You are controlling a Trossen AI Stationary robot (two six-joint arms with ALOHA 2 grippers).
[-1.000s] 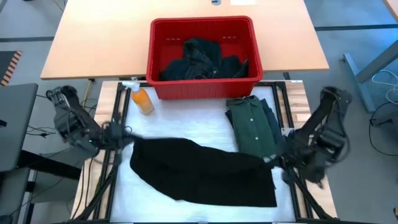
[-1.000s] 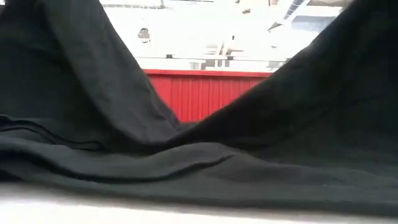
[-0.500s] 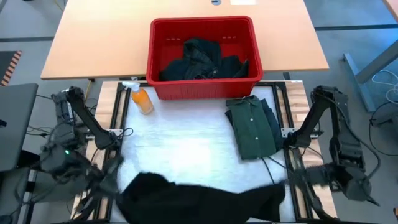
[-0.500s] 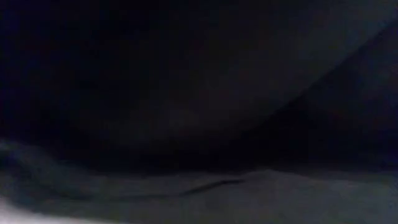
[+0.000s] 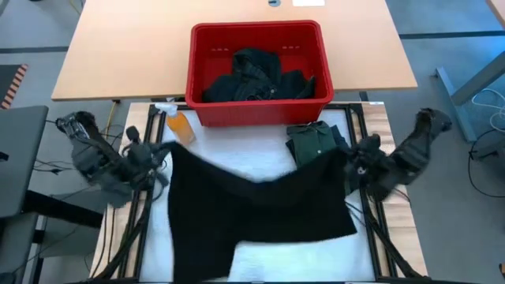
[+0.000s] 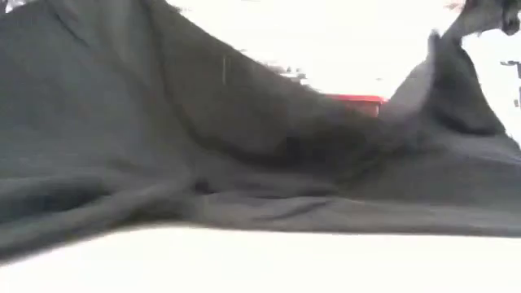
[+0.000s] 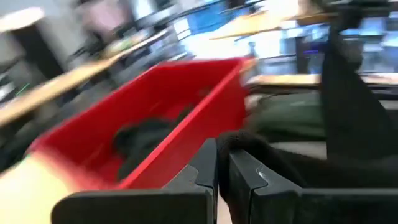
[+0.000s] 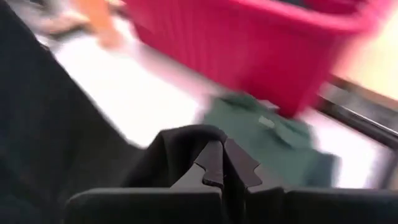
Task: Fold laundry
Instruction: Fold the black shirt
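Large black soft cloth garment (image 5: 260, 205) hangs stretched between both grippers above the white table mat (image 5: 292, 264). Left gripper (image 5: 151, 154) fingers pinch one top corner; right gripper (image 5: 353, 160) fingers pinch the other, beside folded green collared shirt (image 5: 312, 140).

The spread black cloth garment (image 5: 260, 209) covers most of the folded dark green collared shirt (image 5: 312, 142) and, in the low view, nearly all of the red plastic basket (image 6: 356, 100). Both wrist views are motion-blurred. The dark clothes heaped in the basket (image 5: 254, 75) cannot be told apart.
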